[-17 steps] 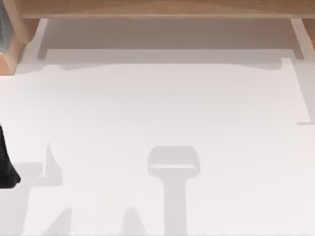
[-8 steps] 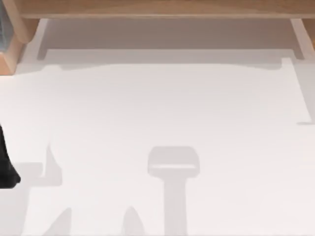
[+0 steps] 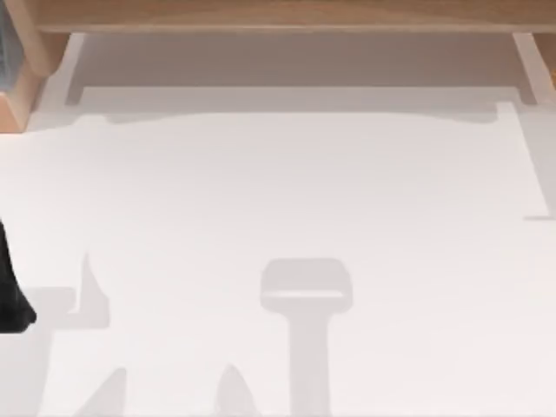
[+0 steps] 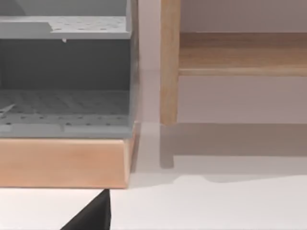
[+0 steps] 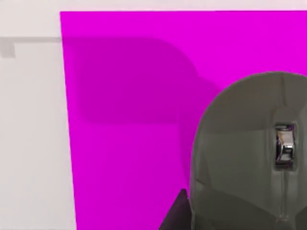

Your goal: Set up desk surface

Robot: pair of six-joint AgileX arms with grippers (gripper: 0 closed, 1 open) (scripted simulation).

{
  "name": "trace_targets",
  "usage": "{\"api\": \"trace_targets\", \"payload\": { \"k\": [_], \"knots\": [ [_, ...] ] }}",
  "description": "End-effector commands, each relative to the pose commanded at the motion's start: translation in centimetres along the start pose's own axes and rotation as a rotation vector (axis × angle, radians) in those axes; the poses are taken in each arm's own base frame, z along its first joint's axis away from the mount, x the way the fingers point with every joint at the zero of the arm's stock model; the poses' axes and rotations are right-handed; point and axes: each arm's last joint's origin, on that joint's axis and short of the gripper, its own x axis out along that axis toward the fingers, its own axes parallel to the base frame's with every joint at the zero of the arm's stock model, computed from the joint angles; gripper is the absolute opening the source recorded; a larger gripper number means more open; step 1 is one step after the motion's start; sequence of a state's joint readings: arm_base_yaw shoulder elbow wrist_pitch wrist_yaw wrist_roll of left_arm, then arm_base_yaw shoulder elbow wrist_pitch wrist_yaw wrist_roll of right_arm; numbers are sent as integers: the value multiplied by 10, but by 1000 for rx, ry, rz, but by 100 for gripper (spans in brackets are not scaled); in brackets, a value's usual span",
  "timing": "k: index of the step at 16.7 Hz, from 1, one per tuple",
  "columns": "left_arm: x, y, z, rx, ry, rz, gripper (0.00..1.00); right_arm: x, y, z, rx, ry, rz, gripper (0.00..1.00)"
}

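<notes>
The desk surface is a plain white tabletop crossed by soft grey shadows. A black part of my left arm pokes in at the table's left edge. In the left wrist view a dark tip of my left gripper hangs over the white top, close to a wooden-based organiser. In the right wrist view a grey computer mouse with a shiny scroll wheel lies on a magenta mat. A dark tip of my right gripper sits right beside the mouse.
A light-brown wooden shelf runs along the far edge. At the far left stands a grey perforated organiser on a wooden base, with a wooden post next to it.
</notes>
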State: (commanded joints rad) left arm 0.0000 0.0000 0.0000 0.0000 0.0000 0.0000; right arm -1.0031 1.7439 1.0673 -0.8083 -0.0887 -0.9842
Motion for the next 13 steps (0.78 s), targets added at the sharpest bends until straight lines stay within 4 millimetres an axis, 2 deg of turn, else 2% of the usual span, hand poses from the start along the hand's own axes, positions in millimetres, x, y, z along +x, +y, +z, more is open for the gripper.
{"api": "trace_targets", "payload": {
  "k": [13],
  "knots": [
    [0, 0, 0, 0, 0, 0, 100, -20, -7, 6, -6, -61, -85, 0]
  ]
}}
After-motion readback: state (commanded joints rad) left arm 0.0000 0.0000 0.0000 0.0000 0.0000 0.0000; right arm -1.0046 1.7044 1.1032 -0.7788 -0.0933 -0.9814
